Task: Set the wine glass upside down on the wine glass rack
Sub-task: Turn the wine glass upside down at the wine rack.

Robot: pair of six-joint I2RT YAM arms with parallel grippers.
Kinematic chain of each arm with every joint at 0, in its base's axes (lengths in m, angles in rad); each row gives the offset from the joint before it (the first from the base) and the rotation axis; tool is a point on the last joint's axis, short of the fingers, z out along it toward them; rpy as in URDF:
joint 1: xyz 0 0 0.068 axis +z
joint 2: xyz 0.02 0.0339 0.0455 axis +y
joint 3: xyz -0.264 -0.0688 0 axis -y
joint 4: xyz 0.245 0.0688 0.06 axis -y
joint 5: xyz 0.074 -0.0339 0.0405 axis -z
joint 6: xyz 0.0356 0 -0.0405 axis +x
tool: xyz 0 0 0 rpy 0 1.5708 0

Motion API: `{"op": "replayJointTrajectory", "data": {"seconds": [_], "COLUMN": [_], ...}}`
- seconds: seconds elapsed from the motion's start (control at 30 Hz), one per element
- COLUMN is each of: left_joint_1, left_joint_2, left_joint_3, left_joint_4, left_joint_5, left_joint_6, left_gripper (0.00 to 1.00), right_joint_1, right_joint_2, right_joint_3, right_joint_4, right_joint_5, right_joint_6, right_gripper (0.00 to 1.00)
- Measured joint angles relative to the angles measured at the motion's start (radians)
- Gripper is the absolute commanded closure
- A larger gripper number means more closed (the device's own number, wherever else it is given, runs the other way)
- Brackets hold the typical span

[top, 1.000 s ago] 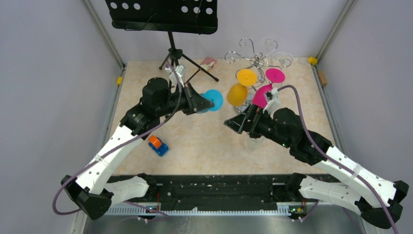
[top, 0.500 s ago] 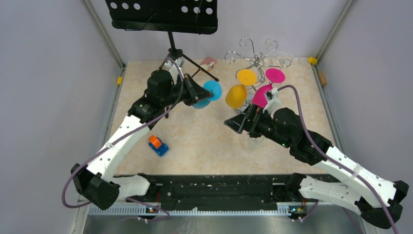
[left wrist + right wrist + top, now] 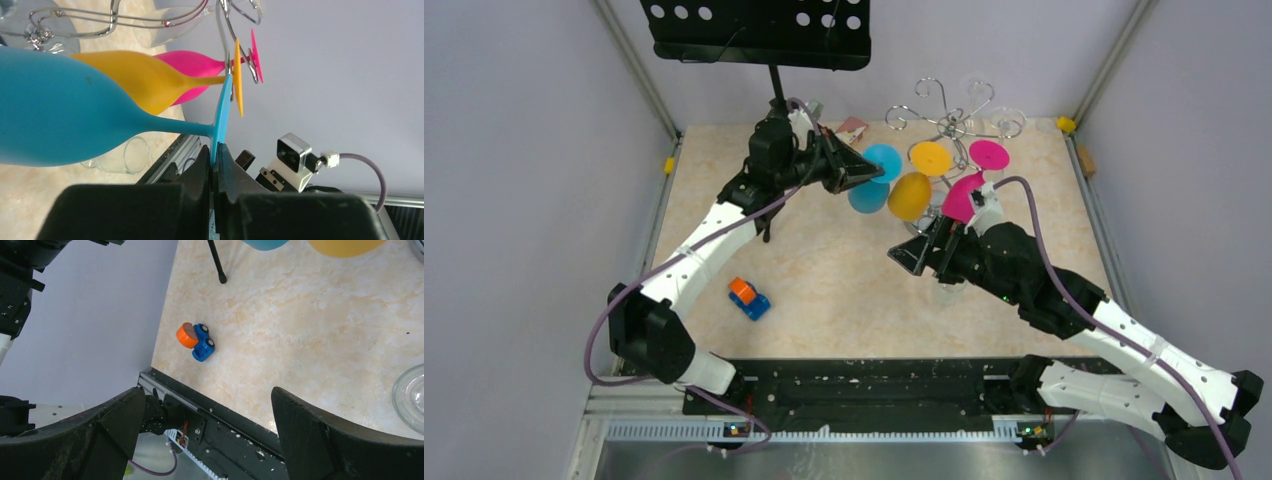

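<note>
The rack stands at the far side of the counter, with its curled chrome arms spread at the top. Two glasses hang from it with their bowls down. The yellow glass is on the rack's left side and the pink glass is toward its near right. Their feet sit up against the wire hooks.

The left end effector is raised just left of the rack and pinched shut on the blue glass. In the left wrist view its fingers clamp the thin rim of the blue foot. The stem and bowl reach away from the grip, with the foot toward the rack. The blue glass lies just beside the yellow glass, on the side away from the rack, and its foot is close against the yellow foot. The top edge of the blue foot meets a rack wire. Whether it is hooked there cannot be told.

The right end effector hovers in front of the rack on the near side. Its fingers are spread wide, with nothing between them.

A clear glass stands on the counter in front of the rack, beneath the right arm. A toy car lies well apart from the rack, toward the near left. A music stand stands left of the rack at the far edge.
</note>
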Motion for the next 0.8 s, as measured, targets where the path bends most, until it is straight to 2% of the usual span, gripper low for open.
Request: {"op": "replayJointTrajectory", "data": {"seconds": [0.5, 0.8], "left_joint_1": [0.0, 0.0], "left_joint_2": [0.079, 0.121], "left_joint_3": [0.152, 0.169], "left_joint_4": [-0.003, -0.003], "left_joint_5": [0.019, 0.032], "left_joint_6": [0.004, 0.003], "left_gripper": [1.0, 1.0], "right_joint_1": [0.0, 0.0], "right_joint_2": [-0.003, -0.003], "right_joint_3": [0.0, -0.001], "right_joint_4": [-0.007, -0.006], "right_joint_5": [0.028, 0.036], "right_joint_6": [-0.018, -0.025], "right_gripper": [0.02, 0.03]}}
